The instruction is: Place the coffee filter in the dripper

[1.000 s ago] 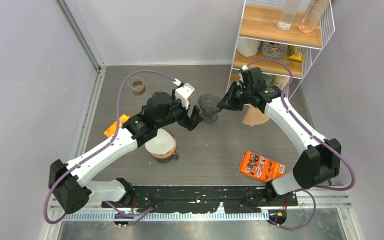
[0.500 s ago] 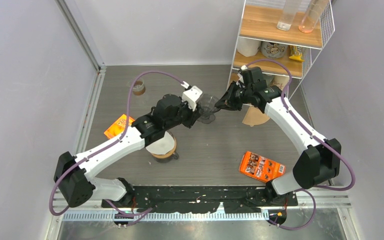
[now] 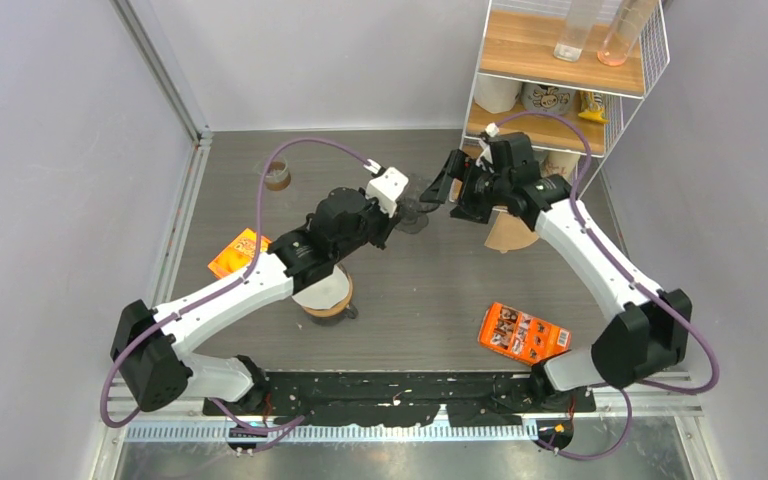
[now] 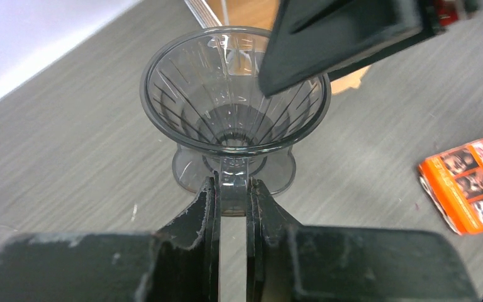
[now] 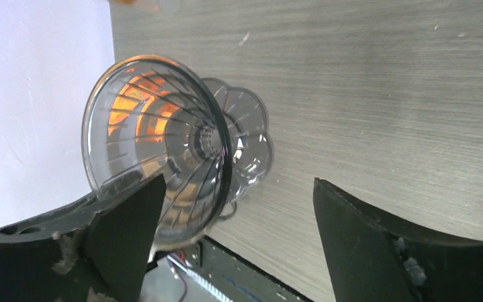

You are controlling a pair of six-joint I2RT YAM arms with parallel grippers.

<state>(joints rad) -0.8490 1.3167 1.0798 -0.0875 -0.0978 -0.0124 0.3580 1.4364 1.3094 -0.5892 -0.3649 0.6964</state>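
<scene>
You see the dripper (image 4: 236, 100), a smoky clear ribbed cone on a scalloped base, mouth up, near the wire shelf (image 3: 615, 110). The tan paper filter (image 3: 508, 233) lies flat at that shelf's foot.

- dripper (image 4: 235, 119): clear smoke-tinted plastic or glass, glossy, with fine raised ribs down the inner wall.
- table (image 3: 430, 290): grey wood-grain top, matt, with faint streaks.
- left gripper (image 4: 233, 192): black plastic fingers, matt, with inner edges scuffed grey and rough.
- right gripper (image 5: 237, 185): black matt plastic fingers, chalky and worn at the corners.
- arm shells (image 3: 230, 295): smooth white plastic with a slight sheen; the joints are black.
- cable (image 3: 260, 190): smooth purple sheath.
- shelf (image 3: 560, 60): pale wooden boards in a white wire frame.
- orange packet (image 3: 523, 333): printed, glossy.
- brown filter (image 3: 510, 235): matt paper.
</scene>
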